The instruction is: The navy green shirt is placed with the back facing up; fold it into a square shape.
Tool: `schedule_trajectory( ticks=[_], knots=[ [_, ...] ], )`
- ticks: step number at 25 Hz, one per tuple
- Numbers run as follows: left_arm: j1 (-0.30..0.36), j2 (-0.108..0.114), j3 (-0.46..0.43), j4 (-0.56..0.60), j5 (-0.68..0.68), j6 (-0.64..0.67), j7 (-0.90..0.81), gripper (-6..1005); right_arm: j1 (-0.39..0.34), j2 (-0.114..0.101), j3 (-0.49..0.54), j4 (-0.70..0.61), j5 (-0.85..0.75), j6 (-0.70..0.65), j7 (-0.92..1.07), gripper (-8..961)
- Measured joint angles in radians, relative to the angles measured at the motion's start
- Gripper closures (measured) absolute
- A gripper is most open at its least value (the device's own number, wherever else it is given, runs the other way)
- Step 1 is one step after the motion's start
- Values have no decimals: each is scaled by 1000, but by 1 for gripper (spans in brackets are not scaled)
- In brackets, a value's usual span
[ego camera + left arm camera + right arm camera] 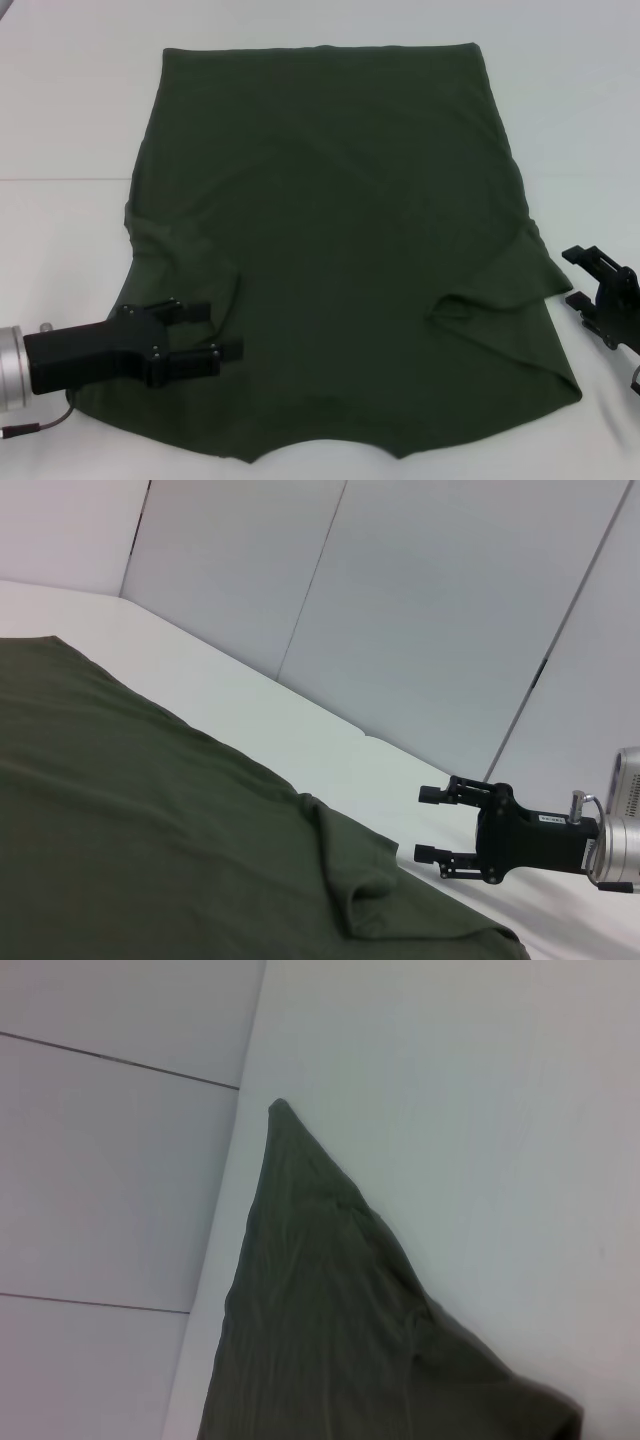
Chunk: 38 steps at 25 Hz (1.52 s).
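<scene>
The navy green shirt (pixel 340 260) lay spread flat on the white table (pixel 60 110), filling most of the head view, with its straight hem at the far side and its collar end toward the robot. Both sleeves appeared already turned inward: the one on the robot's right formed a creased triangular flap (pixel 500 290) lying on the body of the shirt, and the one on the left showed as a softer fold (pixel 185 250) near the left edge.

The left gripper (pixel 215 332) was over the shirt's near left corner, pointing toward the middle of the garment. Its two black fingers (pixel 190 312) stood apart with a clear gap between them and no cloth in that gap; whether the lower finger touched the fabric was hard to judge from above.

The right gripper (pixel 432 824) sat just off the shirt's right edge, beside the folded sleeve, over bare table. In the left wrist view its jaws were spread wide and held nothing, with the shirt's crumpled sleeve fold (pixel 350 890) lying near it but apart.

The right wrist view showed only a pointed corner of the shirt (pixel 330 1300) against the table, with pale wall panels (pixel 420 610) behind the table's far side in the left wrist view.
</scene>
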Motion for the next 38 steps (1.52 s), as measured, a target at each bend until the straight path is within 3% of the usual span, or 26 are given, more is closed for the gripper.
schedule_trajectory(
  ticks=[38],
  knots=[
    [-2,0,0,1,1,0,0,138,86,3,-7,12,1,112,-10,155]
  ],
)
